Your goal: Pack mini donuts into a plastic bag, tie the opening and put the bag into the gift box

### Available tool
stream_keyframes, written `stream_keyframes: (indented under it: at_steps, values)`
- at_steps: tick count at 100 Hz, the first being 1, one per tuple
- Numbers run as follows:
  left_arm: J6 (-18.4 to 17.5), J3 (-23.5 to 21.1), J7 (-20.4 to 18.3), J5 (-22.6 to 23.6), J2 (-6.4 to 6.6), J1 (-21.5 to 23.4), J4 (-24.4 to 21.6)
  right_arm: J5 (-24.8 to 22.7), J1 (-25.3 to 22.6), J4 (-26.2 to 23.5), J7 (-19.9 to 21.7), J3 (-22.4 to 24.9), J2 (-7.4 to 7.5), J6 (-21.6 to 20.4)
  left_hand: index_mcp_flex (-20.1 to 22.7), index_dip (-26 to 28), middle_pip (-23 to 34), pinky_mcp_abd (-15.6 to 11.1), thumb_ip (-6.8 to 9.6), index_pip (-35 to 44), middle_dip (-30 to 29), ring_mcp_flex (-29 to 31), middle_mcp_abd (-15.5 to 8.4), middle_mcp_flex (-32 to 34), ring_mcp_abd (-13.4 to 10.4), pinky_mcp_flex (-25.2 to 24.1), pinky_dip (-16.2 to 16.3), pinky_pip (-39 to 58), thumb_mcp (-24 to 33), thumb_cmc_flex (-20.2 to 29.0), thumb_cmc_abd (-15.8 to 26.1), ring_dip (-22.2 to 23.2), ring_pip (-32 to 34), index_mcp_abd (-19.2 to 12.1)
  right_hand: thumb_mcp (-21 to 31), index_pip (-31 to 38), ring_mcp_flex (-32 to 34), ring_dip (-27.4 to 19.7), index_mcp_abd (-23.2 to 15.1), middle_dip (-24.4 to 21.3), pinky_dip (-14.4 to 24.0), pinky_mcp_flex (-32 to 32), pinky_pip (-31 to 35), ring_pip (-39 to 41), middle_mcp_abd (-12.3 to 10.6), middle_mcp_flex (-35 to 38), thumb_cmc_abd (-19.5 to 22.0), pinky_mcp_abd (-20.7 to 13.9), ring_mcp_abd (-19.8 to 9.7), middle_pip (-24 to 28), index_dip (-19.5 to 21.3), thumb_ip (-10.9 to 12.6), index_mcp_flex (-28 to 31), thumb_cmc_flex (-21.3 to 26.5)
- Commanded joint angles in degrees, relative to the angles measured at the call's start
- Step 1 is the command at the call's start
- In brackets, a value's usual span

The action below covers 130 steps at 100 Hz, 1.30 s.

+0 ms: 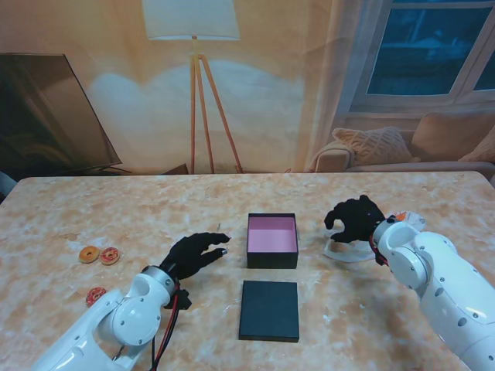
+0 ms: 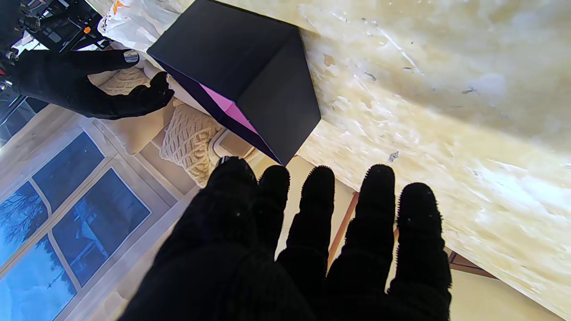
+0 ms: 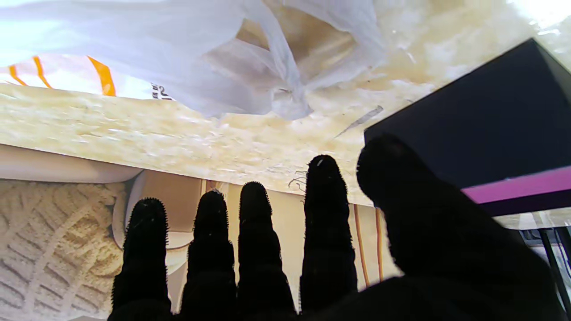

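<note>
Marble-patterned table (image 1: 155, 209), square pink-lined gift box (image 1: 272, 235), crinkled plastic bag (image 1: 349, 249)

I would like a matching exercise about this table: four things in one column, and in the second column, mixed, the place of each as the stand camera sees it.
Things:
1. donuts
2. box
3. lid
4. bag

Places:
A. under the right hand, right of the box
B. middle of the table, open, pink inside
C. far left, beyond the left hand
D. flat on the table, nearer to me than the box

Pairs: 1-C, 2-B, 3-D, 4-A
</note>
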Motion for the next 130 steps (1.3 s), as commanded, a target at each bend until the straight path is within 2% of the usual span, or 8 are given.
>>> stream_keyframes:
  at_steps: [1,8,15,54,57,69,99,130]
  values:
    - [0.2,0.1,-0.9,-0.1,-0.13,0.0,-0.2,-0.3,-0.2,0.4,1.3,-0.2,0.02,0.7,0.3,0.2,-0.4,-0.1,0.35,0.5,-0.3,-0.6,-1.3,-1.4,-0.3,-0.8,-1.1,-0.5,1.1,-0.5,-1.0,-0.4,-0.4,-0.3,1.4,0.9,-1.2,-2.1,-1.2,-1.3,-1.6,-1.2,-0.9,-2.4,1.2,-1.5,-1.8,-0.2,0.7,-1.2,1.1,-0.5,0.9,-0.9]
    - [0.2,0.1,-0.9,-0.1,-0.13,0.0,-0.2,-1.3,-0.1,0.7,1.5,-0.4,0.17,1.0,0.3,0.2,-0.4,-0.1,0.35,0.5,-0.3,-0.6,-1.3,-1.4,-0.3,-0.9,-1.1,-0.6,1.5,-0.7,-1.1,-0.4,-0.5,-0.2,0.9,2.5,-0.4,-3.1,-1.9,-2.1,-2.8,-1.4,-1.2,-3.8,1.5,-1.3,-2.7,-0.2,1.1,-1.5,1.5,-2.6,1.8,-0.3]
    - [0.3,0.2,-1.0,-0.1,-0.12,-0.1,-0.2,-2.0,-0.1,0.8,2.1,-0.4,0.31,1.4,0.4,0.2,-0.4,-0.1,0.32,0.5,-0.3,-0.6,-1.3,-1.5,-0.2,-0.9,-1.1,-0.6,1.9,-1.0,-1.2,-0.5,-0.5,-0.2,0.8,3.3,-0.4,-3.9,-1.8,-2.7,-3.7,-1.6,-1.7,-5.1,2.1,-1.3,-3.1,-0.2,1.1,-2.1,0.9,-3.5,2.3,-0.3]
    - [0.4,0.4,-1.0,0.0,-0.13,-0.3,0.0,-4.9,-0.7,0.4,6.8,0.2,0.92,3.4,0.2,0.3,-0.5,0.1,0.21,0.6,-0.3,-1.3,-1.4,-1.6,-0.4,-1.2,-1.1,-1.0,4.3,-2.4,-1.6,-0.6,-0.9,-0.5,0.7,1.6,-1.6,-9.2,-0.7,-7.5,-7.7,-3.5,-4.8,-13.7,2.9,-1.5,-3.5,0.9,2.8,-7.2,-2.7,-2.5,6.0,-2.8]
    - [0.4,0.4,-1.0,0.0,-0.13,-0.3,0.0,-5.0,-0.7,0.3,7.2,0.2,0.95,3.6,0.2,0.3,-0.5,0.1,0.20,0.6,-0.3,-1.3,-1.3,-1.6,-0.4,-1.2,-1.1,-1.0,4.4,-2.6,-1.7,-0.6,-0.9,-0.5,1.1,1.4,-1.6,-9.4,-0.4,-7.8,-8.0,-3.5,-5.0,-14.3,3.0,-1.5,-3.4,0.9,3.1,-7.4,-2.8,-1.8,6.0,-3.3]
    - [0.4,0.4,-1.0,0.0,-0.13,-0.3,0.0,-4.8,-0.3,0.6,8.3,-0.3,1.05,3.9,0.2,0.3,-0.6,0.2,0.16,0.7,-0.4,-1.6,-1.3,-1.8,-0.4,-1.3,-1.0,-1.0,5.2,-3.0,-1.9,-0.7,-1.1,-0.5,1.6,-0.8,-1.6,-9.5,1.4,-8.3,-8.7,-3.9,-5.5,-15.0,3.2,-1.9,-3.7,1.1,3.5,-7.8,-3.7,-1.0,5.2,-4.3]
    - [0.4,0.4,-1.1,0.0,-0.10,-0.2,0.0,-3.6,1.1,1.8,10.7,-2.0,1.25,4.4,0.1,0.5,-0.8,0.7,0.02,0.7,-0.4,-1.7,-1.3,-1.9,-0.4,-1.5,-0.5,-1.2,6.9,-4.1,-2.3,-0.7,-1.2,-0.8,3.1,-7.0,-1.4,-8.8,7.4,-8.6,-9.5,-3.6,-5.6,-15.4,4.5,-3.2,-5.6,0.7,4.1,-8.0,-6.1,-1.2,1.9,-6.3]
    - [0.2,0.3,-1.0,0.1,-0.09,-0.2,0.1,-4.7,3.6,3.9,10.5,-5.6,1.39,5.8,0.1,0.6,-0.8,0.9,-0.06,0.9,-0.3,-1.5,-1.3,-1.9,-0.4,-1.5,-0.1,-1.3,8.4,-4.9,-2.6,-0.5,-1.1,-0.9,5.4,-7.7,0.6,-7.6,7.5,-7.9,-9.1,-0.7,-4.3,-13.0,4.9,-2.8,-6.8,-1.4,3.9,-6.5,-5.7,-1.5,0.7,-6.3]
